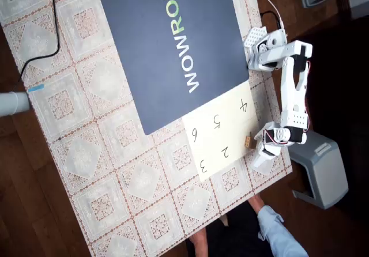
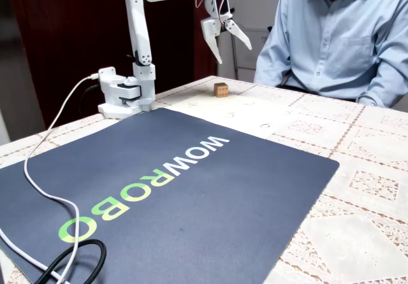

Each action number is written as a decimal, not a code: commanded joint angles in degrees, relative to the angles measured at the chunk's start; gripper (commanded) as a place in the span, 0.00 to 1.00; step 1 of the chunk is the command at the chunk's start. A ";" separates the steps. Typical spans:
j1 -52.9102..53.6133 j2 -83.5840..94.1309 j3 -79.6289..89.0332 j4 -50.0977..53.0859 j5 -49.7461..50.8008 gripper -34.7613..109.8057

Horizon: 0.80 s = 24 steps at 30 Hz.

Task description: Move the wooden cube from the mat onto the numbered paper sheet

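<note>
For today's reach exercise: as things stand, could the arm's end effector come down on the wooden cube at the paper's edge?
Probably yes. The end effector hangs open in the air just above the wooden cube, which sits alone at the edge of the numbered paper sheet. Nothing stands between them.

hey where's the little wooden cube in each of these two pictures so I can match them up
Overhead view: the wooden cube sits at the right edge of the numbered paper sheet, beside the gripper.
Fixed view: the cube is upper middle, on the sheet's far end, below the raised open gripper.
Shared landmark: the mat.
</note>
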<state>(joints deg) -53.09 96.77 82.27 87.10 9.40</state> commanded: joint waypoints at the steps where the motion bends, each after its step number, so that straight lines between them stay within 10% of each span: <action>1: 7.73 10.11 5.01 1.85 -2.20 0.46; 11: 46.14 33.75 35.95 -5.89 -17.49 0.24; 24: 68.55 76.64 70.14 -7.47 -21.18 0.24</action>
<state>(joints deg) 11.78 164.00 147.22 79.37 -9.58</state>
